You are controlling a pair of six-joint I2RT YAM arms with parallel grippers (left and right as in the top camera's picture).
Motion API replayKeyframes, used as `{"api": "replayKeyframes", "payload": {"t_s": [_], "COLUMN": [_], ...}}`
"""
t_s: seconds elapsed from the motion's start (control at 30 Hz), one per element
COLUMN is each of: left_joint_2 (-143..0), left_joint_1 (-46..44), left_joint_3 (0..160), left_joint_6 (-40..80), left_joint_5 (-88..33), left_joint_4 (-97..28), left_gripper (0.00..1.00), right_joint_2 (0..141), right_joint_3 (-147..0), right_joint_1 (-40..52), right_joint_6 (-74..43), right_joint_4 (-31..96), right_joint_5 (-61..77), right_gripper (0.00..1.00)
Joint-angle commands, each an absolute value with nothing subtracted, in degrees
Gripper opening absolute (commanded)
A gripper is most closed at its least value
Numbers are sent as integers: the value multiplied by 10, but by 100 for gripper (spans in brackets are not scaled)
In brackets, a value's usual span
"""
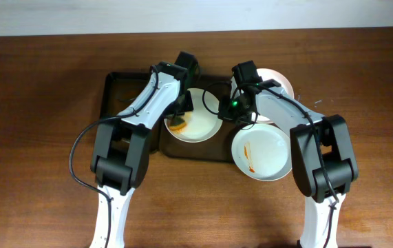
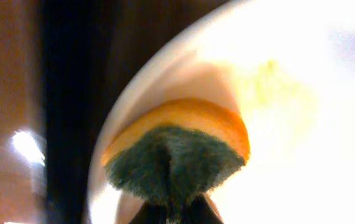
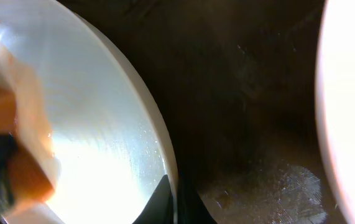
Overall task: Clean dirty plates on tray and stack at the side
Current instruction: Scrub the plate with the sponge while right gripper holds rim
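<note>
Brown wooden bench [image 1: 31,138], dark tray [image 1: 131,86] set at centre, towards the far side. White centre plate [image 1: 197,122] lying in the tray's right half, with a pale yellowish smear visible in left wrist view.

Left end effector [image 1: 179,118] down over that plate's left side, pinching a sponge [image 2: 177,146]: orange body, dark green scouring face. Sponge pressed against the plate surface just inside the left rim. Fingertips barely visible at bottom edge of left wrist view, closed on the green side.

Right end effector [image 1: 224,114] at the same plate's right rim. Right wrist view: dark fingers [image 3: 193,208] either side of the rim, pressed onto it, one above and one beneath. Sponge seen at far left of that view, across the plate.

Streaked plate [image 1: 261,151], white with red-orange marks, at the tray's near right corner; on the tray lip or just beside it, cannot tell. Third plate [image 1: 282,81] far right, mostly hidden under the right arm.
</note>
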State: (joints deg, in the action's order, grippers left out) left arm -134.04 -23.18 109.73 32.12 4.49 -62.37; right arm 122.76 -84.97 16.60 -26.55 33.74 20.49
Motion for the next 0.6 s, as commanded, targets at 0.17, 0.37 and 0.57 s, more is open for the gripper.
{"api": "replayKeyframes", "payload": {"t_s": [0.17,0.37,0.57], "left_joint_2": [-1341,-1341,-1341], "left_joint_1": [-236,-235,-263], "left_joint_3": [1099,1098,1098], "left_joint_6": [319,420,500], "left_joint_5": [-116,141,53], "left_joint_4": [-584,-475,-667], "left_gripper": [0,0,0], "right_joint_2": [1233,1233,1233], "right_joint_3": [-847,-847,-846], "right_joint_1": [169,169,169], "right_joint_6": [-264,-264,-264], "right_joint_4": [336,336,336], "right_joint_5": [197,186,187], "right_gripper": [4,4,4]}}
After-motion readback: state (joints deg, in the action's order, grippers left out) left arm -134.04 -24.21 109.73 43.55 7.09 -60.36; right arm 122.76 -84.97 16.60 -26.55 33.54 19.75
